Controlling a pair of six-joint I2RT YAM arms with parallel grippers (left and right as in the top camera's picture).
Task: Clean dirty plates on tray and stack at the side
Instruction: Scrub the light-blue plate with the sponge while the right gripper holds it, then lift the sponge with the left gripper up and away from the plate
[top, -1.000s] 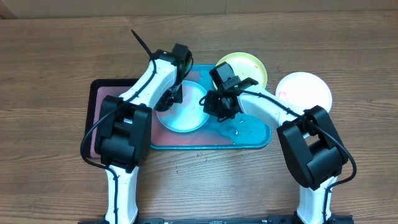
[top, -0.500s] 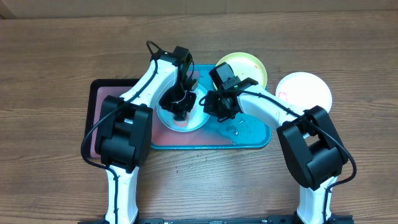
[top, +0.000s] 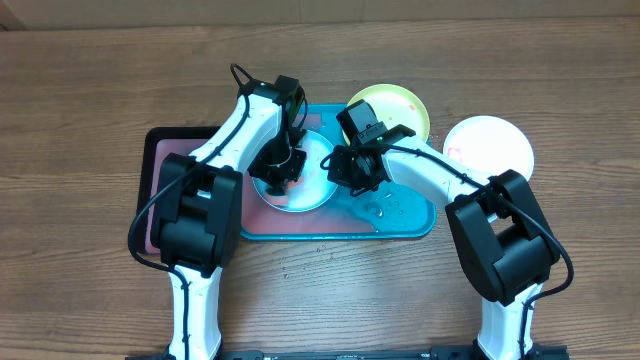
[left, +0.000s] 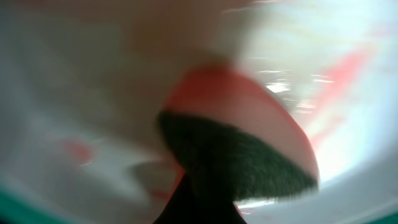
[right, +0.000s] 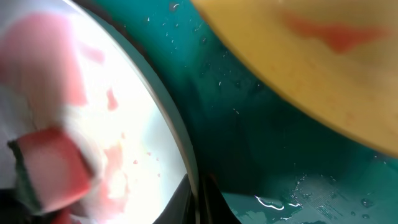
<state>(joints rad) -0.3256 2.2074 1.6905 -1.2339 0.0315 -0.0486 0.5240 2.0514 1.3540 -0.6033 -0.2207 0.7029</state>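
Note:
The light blue plate (top: 312, 182) lies on the teal tray (top: 400, 215), left of its middle. My left gripper (top: 279, 172) is shut on a red sponge with a dark green scouring side (left: 249, 134) and presses it on the plate's smeared face (left: 93, 93). My right gripper (top: 346, 168) is shut on the plate's right rim (right: 180, 140), one finger on each side (right: 200, 200). The sponge also shows in the right wrist view (right: 50, 168). The lime-green plate (top: 392, 108), with a red smear (right: 323, 31), rests on the tray's far right corner. The white plate (top: 490, 148) lies on the table to the right of the tray.
A smaller black tray (top: 152, 165) with a reddish inside sits at the left, partly under the teal tray. Water drops lie on the teal tray (right: 280, 199) near the right gripper. The wooden table (top: 90, 90) surrounds everything.
My left gripper has swept the sponge from the plate's left edge across its middle, then back a little up and left. The right arm and the plates have not moved.

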